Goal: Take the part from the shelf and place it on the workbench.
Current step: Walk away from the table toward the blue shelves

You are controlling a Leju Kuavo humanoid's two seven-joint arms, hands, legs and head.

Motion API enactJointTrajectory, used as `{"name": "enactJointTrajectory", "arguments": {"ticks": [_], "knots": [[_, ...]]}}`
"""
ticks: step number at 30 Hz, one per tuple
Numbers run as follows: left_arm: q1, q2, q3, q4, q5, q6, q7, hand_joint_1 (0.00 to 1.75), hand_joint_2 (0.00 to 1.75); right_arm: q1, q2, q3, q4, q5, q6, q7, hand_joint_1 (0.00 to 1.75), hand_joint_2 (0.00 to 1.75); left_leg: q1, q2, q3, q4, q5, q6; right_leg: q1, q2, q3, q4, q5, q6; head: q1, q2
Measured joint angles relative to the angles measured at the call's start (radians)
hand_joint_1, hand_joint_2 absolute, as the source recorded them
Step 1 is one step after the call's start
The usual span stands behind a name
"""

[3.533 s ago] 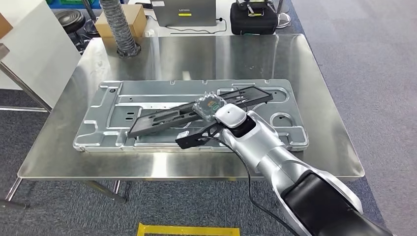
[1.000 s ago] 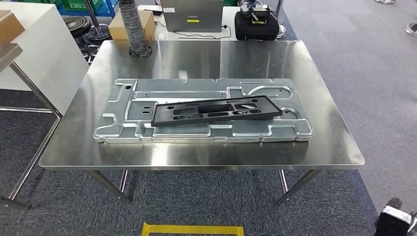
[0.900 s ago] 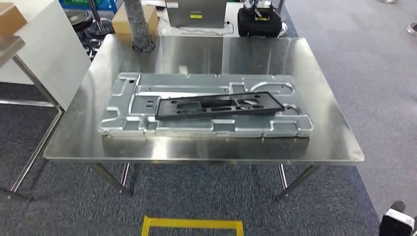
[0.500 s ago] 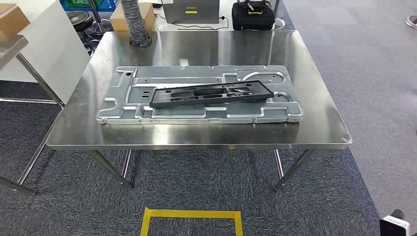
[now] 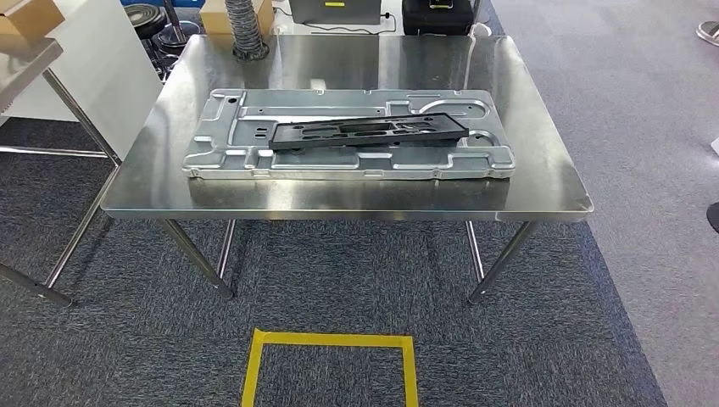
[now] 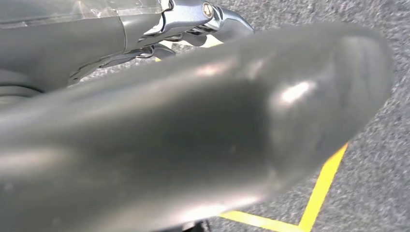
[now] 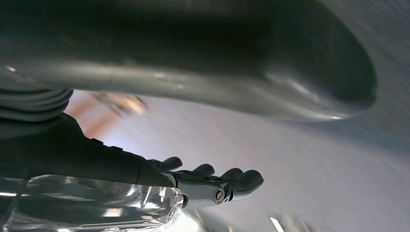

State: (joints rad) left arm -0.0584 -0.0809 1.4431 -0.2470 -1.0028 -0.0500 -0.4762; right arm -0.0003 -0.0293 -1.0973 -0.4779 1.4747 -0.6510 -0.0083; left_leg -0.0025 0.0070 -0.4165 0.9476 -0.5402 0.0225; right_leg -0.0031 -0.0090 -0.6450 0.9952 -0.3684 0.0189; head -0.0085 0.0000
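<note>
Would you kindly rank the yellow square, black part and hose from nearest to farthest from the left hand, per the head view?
1. Yellow square, on the floor, nearest the robot.
2. Black part, on the metal plate, centre.
3. Hose, far back, left.

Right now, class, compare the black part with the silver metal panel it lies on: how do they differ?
The black part is dark, matte and narrow; the silver metal panel is shiny and far longer and wider. The part lies on top, slightly skewed; the panel rests directly on the workbench. Both are flat, elongated pieces with cut-outs.
</note>
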Motion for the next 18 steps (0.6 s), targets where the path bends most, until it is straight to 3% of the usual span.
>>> {"name": "enactJointTrajectory", "arguments": {"ticks": [1, 2, 4, 5, 6, 8, 10, 12, 14, 15, 16, 18], "knots": [[0.0, -0.003, 0.0, 0.002, -0.002, -0.003, 0.001, 0.0, 0.0, -0.004, 0.002, -0.006, 0.038, 0.008, 0.026, 0.052, 0.0, 0.0, 0.002, 0.003, -0.01, -0.003, 0.014, 0.008, -0.001, 0.004, -0.009, 0.023, -0.031, 0.005, 0.001, 0.0], [0.0, -0.005, 0.0, 0.003, -0.003, -0.005, 0.002, 0.0, 0.0, -0.008, 0.005, -0.013, 0.071, 0.012, 0.055, 0.096, 0.0, 0.0, 0.004, 0.005, -0.023, -0.005, 0.027, 0.014, -0.003, 0.007, -0.022, 0.064, -0.079, 0.01, 0.002, 0.0], [-0.001, -0.007, -0.002, 0.004, -0.004, -0.009, 0.002, 0.0, 0.0, -0.017, 0.013, -0.024, 0.131, 0.016, 0.115, 0.154, 0.0, 0.0, 0.003, 0.007, -0.054, -0.003, 0.051, 0.019, -0.007, 0.008, -0.048, 0.19, -0.185, 0.018, 0.004, 0.0], [-0.001, -0.007, -0.003, 0.006, -0.005, -0.011, 0.002, 0.0, 0.0, -0.023, 0.018, -0.027, 0.154, 0.016, 0.141, 0.167, 0.0, 0.0, 0.003, 0.008, -0.069, -0.001, 0.061, 0.019, -0.01, 0.008, -0.054, 0.244, -0.208, 0.022, 0.004, 0.0], [-0.002, -0.008, -0.004, 0.007, -0.007, -0.013, 0.002, 0.0, 0.0, -0.028, 0.026, -0.03, 0.174, 0.017, 0.167, 0.176, 0.0, 0.0, 0.003, 0.009, -0.087, 0.003, 0.072, 0.016, -0.013, 0.008, -0.047, 0.276, -0.204, 0.025, 0.004, 0.0], [-0.003, -0.008, -0.007, 0.01, -0.012, -0.017, 0.002, 0.0, 0.0, -0.037, 0.04, -0.034, 0.202, 0.017, 0.218, 0.187, 0.0, 0.0, 0.005, 0.01, -0.123, 0.015, 0.09, 0.01, -0.02, 0.008, 0.012, 0.243, -0.151, 0.029, 0.004, 0.0], [-0.004, -0.008, -0.013, 0.012, -0.015, -0.019, 0.002, 0.0, 0.0, -0.046, 0.05, -0.036, 0.22, 0.019, 0.27, 0.189, 0.0, 0.0, 0.005, 0.01, -0.156, 0.032, 0.104, 0.001, -0.021, 0.008, 0.119, 0.11, -0.128, 0.025, 0.004, 0.0], [-0.005, -0.009, -0.017, 0.013, -0.016, -0.019, 0.001, 0.0, 0.0, -0.053, 0.06, -0.037, 0.235, 0.025, 0.313, 0.189, 0.0, 0.0, 0.005, 0.011, -0.177, 0.043, 0.12, -0.013, -0.016, 0.009, 0.191, -0.003, -0.149, 0.014, 0.004, 0.0], [-0.006, -0.01, -0.019, 0.016, -0.018, -0.019, 0.001, 0.0, 0.0, -0.055, 0.07, -0.037, 0.246, 0.03, 0.352, 0.188, 0.0, 0.0, 0.007, 0.011, -0.19, 0.045, 0.135, -0.028, -0.014, 0.009, 0.198, -0.038, -0.155, 0.003, 0.005, 0.0], [-0.006, -0.01, -0.019, 0.017, -0.02, -0.019, 0.001, 0.0, 0.0, -0.056, 0.073, -0.037, 0.25, 0.03, 0.369, 0.188, 0.0, 0.0, 0.008, 0.009, -0.197, 0.05, 0.128, -0.034, -0.015, 0.008, 0.193, -0.043, -0.15, -0.004, 0.003, 0.0], [-0.005, -0.01, -0.02, 0.017, -0.021, -0.019, 0.002, 0.0, 0.0, -0.056, 0.077, -0.037, 0.254, 0.029, 0.385, 0.187, 0.0, 0.0, 0.009, 0.006, -0.206, 0.069, 0.105, -0.038, -0.017, 0.007, 0.187, -0.047, -0.144, -0.012, 0.002, 0.0], [-0.003, -0.01, -0.021, 0.018, -0.022, -0.019, 0.002, 0.0, 0.0, -0.057, 0.082, -0.038, 0.258, 0.025, 0.407, 0.185, 0.0, 0.0, 0.011, 0.002, -0.237, 0.17, 0.019, -0.044, -0.015, 0.004, 0.171, -0.047, -0.132, -0.024, -0.001, 0.0]]}}
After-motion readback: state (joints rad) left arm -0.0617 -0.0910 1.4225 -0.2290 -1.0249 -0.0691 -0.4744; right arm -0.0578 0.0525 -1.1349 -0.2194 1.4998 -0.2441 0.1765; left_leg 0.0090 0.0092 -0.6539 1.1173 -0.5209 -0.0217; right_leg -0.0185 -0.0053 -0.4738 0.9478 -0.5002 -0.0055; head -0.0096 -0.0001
